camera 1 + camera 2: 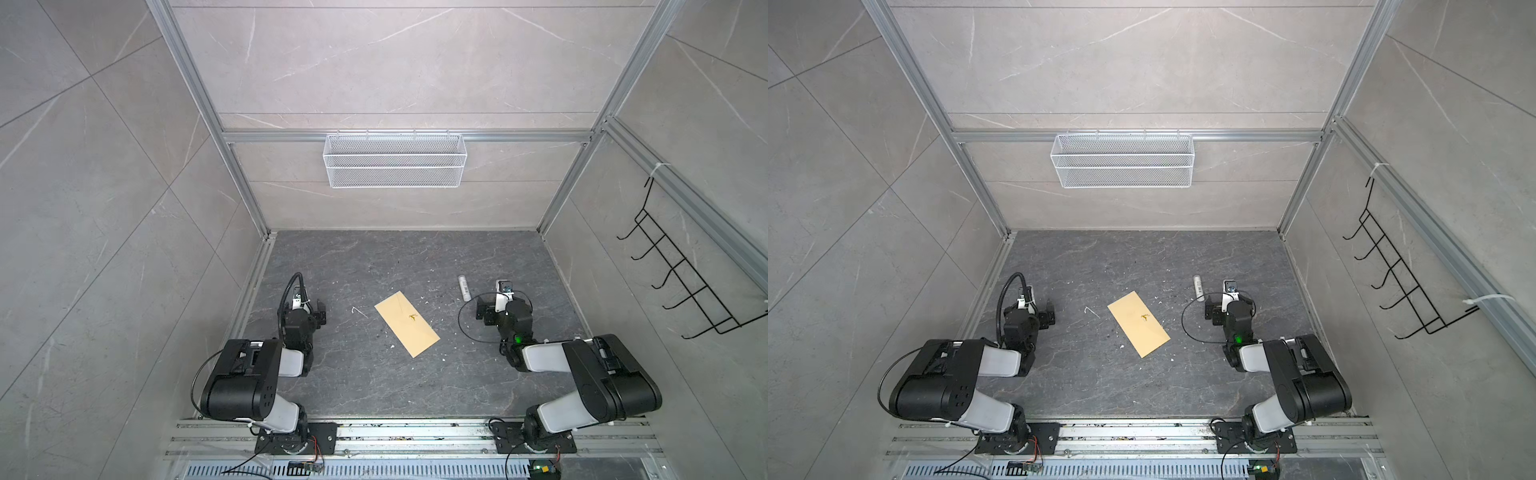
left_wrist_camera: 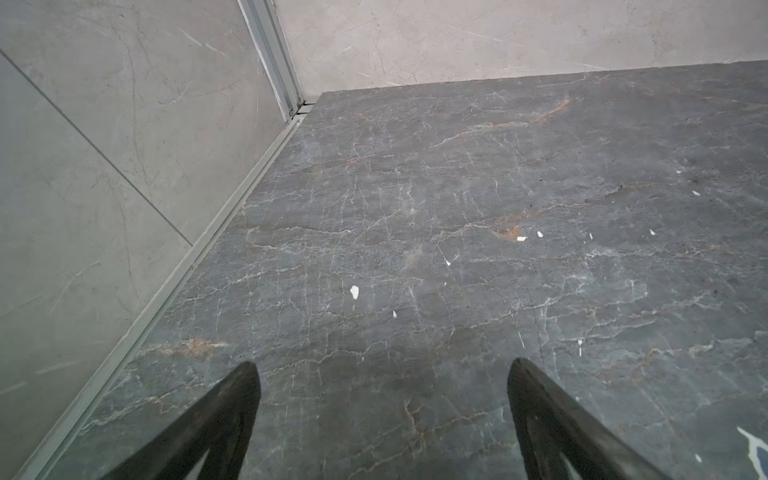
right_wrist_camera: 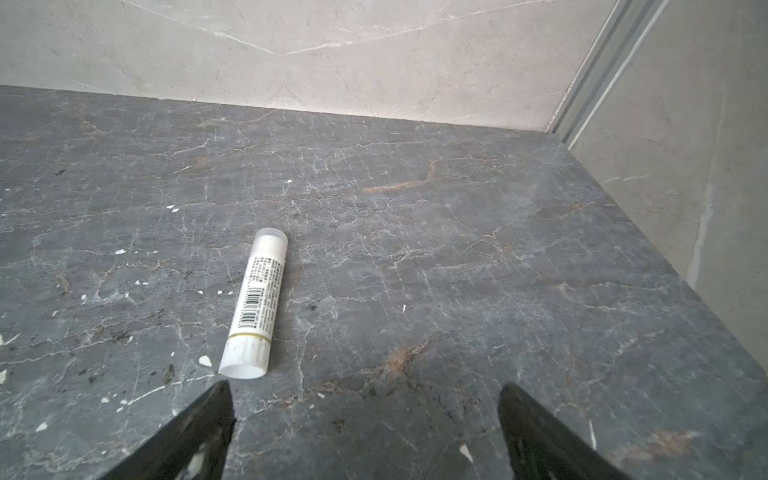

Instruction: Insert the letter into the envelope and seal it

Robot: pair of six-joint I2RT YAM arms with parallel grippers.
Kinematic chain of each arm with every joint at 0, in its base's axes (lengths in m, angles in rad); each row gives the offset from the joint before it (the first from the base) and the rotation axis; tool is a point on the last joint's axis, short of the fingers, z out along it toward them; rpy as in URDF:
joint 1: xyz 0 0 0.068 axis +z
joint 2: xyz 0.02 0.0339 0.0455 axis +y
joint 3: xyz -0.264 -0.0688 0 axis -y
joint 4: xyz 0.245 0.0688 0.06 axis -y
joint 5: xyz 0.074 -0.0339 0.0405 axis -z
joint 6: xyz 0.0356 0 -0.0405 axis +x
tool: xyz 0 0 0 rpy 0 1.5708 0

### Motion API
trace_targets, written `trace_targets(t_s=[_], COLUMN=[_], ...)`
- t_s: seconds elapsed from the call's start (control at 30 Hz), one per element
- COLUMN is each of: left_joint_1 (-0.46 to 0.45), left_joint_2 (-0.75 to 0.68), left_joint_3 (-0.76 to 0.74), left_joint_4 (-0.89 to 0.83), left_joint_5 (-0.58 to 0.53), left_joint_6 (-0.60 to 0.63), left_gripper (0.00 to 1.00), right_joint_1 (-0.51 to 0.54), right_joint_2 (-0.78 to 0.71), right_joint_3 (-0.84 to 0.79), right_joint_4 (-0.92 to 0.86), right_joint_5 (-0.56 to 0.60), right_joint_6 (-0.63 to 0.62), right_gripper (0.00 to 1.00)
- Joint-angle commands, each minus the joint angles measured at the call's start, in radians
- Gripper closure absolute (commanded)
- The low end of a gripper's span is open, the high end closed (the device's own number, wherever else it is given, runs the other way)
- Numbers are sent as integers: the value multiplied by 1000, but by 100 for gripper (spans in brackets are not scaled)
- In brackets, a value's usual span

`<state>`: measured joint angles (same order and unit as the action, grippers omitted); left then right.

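The envelope [image 1: 407, 323] lies flat and slantwise at the middle of the dark stone worktop [image 1: 374, 386]. One short end points to the far left and the other to the near right. It sits squarely between the two arms and neither touches it, a central spot that looks chosen so either arm can reach it. Faint fold lines meet near a small yellowish smear at its middle. This suggests the flap is folded down, though whether it is stuck cannot be told. The letter is not to be seen in any view. With no bordered sheet lying on the worktop it is probably inside the envelope, but nothing confirms that.

A white glue stick [image 3: 254, 303] lies capped on its side at the far right, just beyond the right fingers [image 3: 199, 428] and a little to their left. It is handy for sealing, yet not held. The right fingers are spread wide with only bare stone between them. The left fingers [image 2: 232, 415] are likewise spread and empty, low over the worktop near the left wall.

Both arms sit folded at the sides, well apart from the envelope. Their upper links are doubled back over their bases at the near edge, the forearms reach toward the far wall and the wrists tip down, a parked-looking stance. Judged from this, the job is either finished or waiting on a check of the seal
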<state>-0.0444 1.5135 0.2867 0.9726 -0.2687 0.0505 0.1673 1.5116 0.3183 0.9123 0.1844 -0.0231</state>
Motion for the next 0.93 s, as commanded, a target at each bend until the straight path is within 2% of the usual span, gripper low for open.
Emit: trace_targets(t_s=[0.0, 0.9], left_joint_1=[44, 46], left_joint_2=[-8, -22], left_joint_3=[61, 47], left_joint_4=[-92, -70], left_joint_5=[67, 74], left_joint_6=[-56, -50], left_gripper=[0, 0], right_joint_1=[-8, -14], right_joint_2=[12, 7], right_joint_3=[13, 21], right_joint_4=[32, 8], right_joint_5=[-22, -31], right_joint_6=[-4, 0], right_gripper=[0, 0])
